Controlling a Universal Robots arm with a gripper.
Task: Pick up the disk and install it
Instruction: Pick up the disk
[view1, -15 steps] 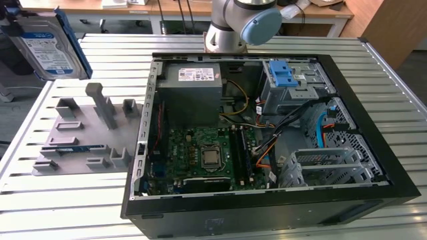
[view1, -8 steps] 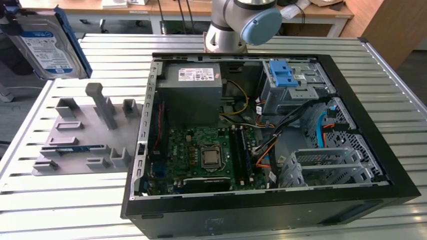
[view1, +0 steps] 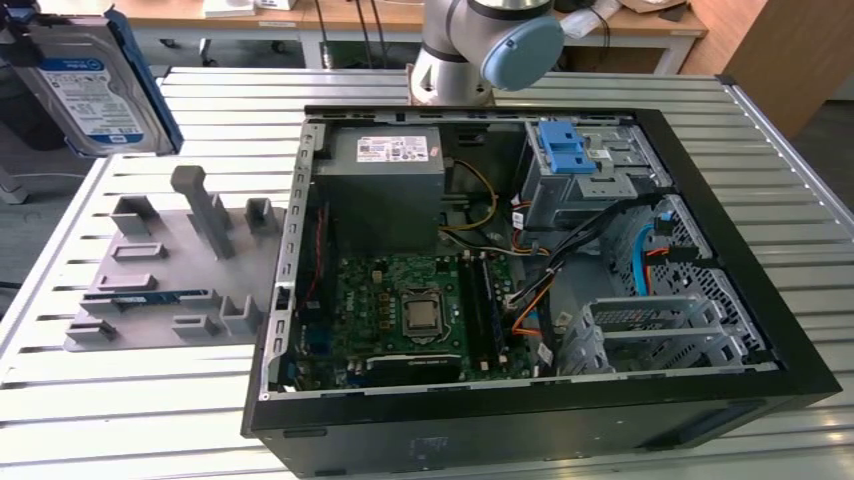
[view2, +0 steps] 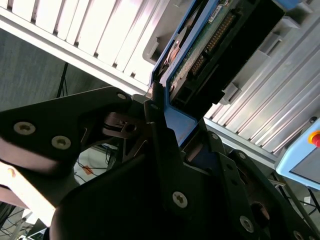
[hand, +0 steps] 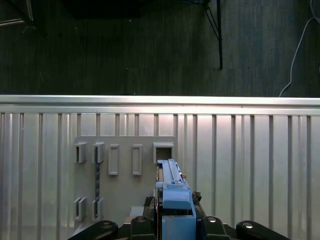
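1. Gripper (view2: 172, 119): black metal fingers (view2: 159, 150) clamped narrow on the blue plastic carrier of the disk (view2: 210, 45), a flat silver hard drive with a white, blue-banded label and a green circuit board on its underside. I judge the pick-up done: the disk hangs in the air at the exterior view's left, well apart from the case.
2. Grey moulded fixture plate (view1: 160, 290), with upright slotted holders.
3. Slatted aluminium counter (view1: 134, 420).
4. Open black steel tower case (view1: 534, 425), with green motherboard (view1: 394, 300) and blue-latched grey metal cage (view1: 587, 170). I log installation as not yet done.
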